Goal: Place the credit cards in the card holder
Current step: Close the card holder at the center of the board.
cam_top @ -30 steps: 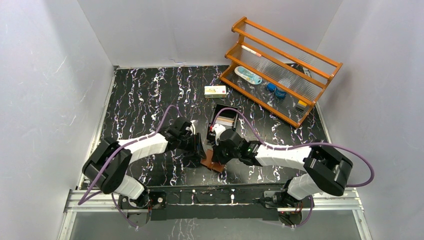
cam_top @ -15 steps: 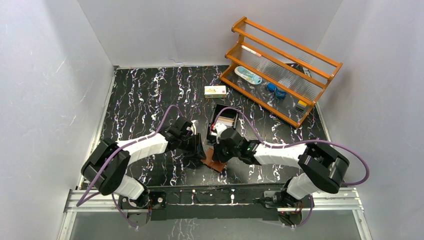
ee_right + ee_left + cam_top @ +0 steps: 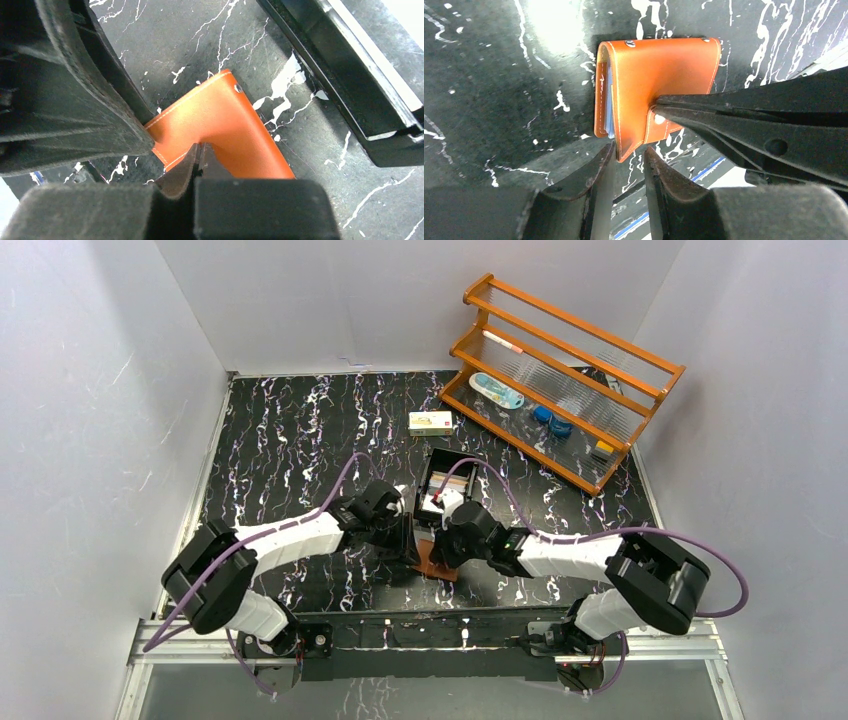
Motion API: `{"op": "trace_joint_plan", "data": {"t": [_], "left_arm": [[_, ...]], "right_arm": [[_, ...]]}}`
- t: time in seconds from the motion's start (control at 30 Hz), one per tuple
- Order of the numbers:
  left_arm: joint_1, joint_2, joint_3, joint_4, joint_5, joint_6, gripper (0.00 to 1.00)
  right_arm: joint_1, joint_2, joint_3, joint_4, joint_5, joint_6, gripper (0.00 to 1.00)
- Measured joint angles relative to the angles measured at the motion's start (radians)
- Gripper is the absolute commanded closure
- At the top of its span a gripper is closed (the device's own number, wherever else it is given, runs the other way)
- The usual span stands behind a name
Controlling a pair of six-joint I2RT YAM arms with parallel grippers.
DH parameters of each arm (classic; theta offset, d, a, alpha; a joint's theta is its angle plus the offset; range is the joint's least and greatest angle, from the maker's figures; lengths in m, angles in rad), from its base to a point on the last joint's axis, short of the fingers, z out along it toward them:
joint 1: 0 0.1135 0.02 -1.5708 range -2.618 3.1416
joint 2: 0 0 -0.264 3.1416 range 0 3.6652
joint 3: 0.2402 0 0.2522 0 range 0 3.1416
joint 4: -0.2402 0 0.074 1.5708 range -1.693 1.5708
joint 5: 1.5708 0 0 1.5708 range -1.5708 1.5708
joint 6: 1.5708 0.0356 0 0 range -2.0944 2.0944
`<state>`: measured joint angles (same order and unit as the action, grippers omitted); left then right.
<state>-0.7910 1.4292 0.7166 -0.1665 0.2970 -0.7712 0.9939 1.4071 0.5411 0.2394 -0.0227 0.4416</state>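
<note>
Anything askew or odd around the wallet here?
Nothing spilled or damaged. The card holder sits tilted, its tab pinched by the right tool, one corner between fingers of the left tool; a pale blue card edge shows inside.

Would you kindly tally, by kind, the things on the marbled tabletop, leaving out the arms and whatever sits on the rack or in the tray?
card holder: 1
black tray: 1
white-and-yellow carton: 1
wooden rack: 1
Total: 4
</note>
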Motion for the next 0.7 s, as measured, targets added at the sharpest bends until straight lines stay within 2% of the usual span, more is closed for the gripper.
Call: {"op": "trace_joint_plan", "data": {"t": [0.2, 0.4, 0.7], "left_arm": [[-0.028, 0.038, 0.027, 0.031, -0.003, -0.019, 0.71], [-0.04, 0.074, 0.044, 0.039, -0.018, -0.036, 0.73], [-0.049, -0.018, 0.064, -0.081, -0.179, -0.089, 0.74]], "right_arm": [[0.0, -0.024, -0.001, -0.03, 0.002, -0.001, 0.98], [0.0, -0.025, -0.001, -0.039, 0.01, 0.001, 1.0], [0.0, -0.112, -0.01, -0.082, 0.034, 0.005, 1.0]]}}
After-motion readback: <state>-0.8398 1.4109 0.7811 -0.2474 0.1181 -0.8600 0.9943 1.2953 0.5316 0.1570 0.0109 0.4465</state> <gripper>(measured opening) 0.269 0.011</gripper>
